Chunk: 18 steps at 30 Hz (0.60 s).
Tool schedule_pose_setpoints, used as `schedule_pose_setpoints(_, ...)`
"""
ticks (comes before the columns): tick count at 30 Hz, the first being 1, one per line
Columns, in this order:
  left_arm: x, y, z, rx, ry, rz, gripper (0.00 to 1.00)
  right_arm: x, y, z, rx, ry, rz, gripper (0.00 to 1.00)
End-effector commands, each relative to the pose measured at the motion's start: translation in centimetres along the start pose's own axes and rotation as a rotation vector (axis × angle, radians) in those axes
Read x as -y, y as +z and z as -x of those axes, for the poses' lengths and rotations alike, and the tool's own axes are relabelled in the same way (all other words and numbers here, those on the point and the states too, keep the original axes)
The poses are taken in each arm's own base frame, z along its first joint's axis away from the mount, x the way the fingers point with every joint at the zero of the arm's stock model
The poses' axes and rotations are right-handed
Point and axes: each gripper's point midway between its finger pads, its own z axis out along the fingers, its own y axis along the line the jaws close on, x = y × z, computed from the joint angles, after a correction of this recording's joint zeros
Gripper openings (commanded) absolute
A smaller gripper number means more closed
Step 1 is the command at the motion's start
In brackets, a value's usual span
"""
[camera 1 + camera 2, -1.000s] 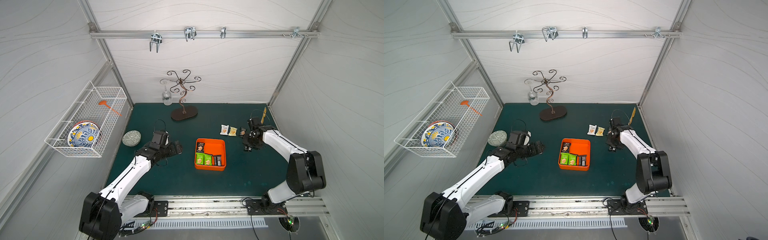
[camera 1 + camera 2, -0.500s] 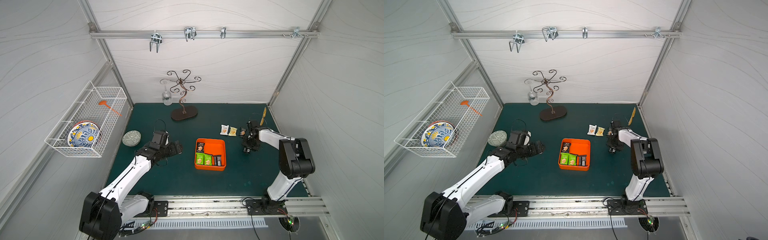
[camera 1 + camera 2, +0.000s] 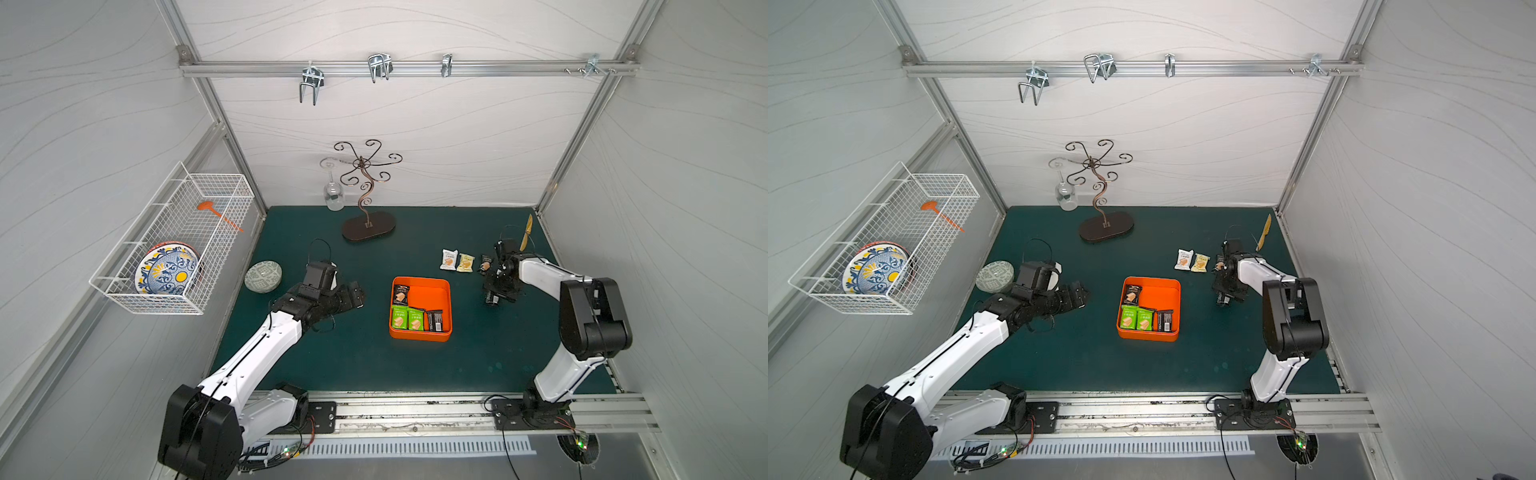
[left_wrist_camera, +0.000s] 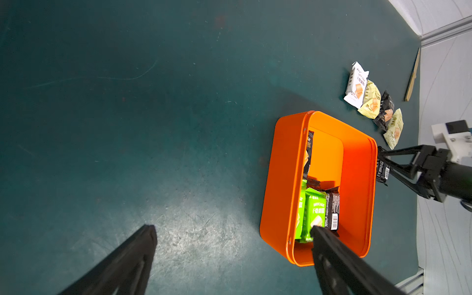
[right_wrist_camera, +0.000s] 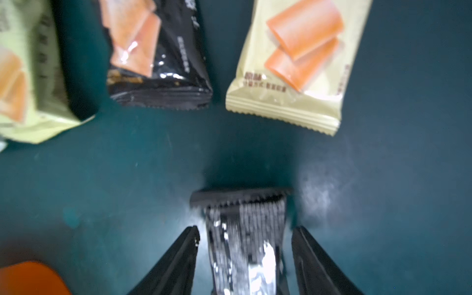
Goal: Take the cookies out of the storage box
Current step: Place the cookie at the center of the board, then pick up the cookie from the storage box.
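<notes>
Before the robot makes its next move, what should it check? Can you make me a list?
1. Jaws of the right gripper off the black foil packet: ok, there is a gap on both sides.
2. That packet lying flat on the dark green mat: cannot tell, the picture is blurred.
3. The shallow orange plastic box emptied: not ok, green packets and others are inside.
4. The left gripper open and empty: ok.
5. The pale yellow packet and the second black packet clear of the right jaws: ok.
</notes>
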Motion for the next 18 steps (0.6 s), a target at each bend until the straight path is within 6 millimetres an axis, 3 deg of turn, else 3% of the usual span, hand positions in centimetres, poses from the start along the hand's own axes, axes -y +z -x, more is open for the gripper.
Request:
schedule_pose_setpoints(1, 0.6, -0.3, 0.8, 0.028, 0.008, -0.016, 0.98, -1.0, -4.0, -0.5, 0.041, -0.051, 0.011, 0.64)
schedule_pose_setpoints(5, 0.9, -0.1, 1.0, 0.025, 0.005, -0.026, 0.98, -3.1, -6.6, -2.9, 0.06, -0.135, 0.018, 0.64)
schedule_pose_setpoints(11, 1.1, 0.1, 1.0, 0.02, 0.004, -0.037, 0.98, -7.1, -8.9, -7.3, 0.044, -0.224, 0.111, 0.64)
schedule_pose_setpoints(18, 1.1, -0.1, 0.9, 0.02, 0.009, -0.039, 0.98, -12.2, -9.2, -12.2, 0.015, -0.337, 0.168, 0.64)
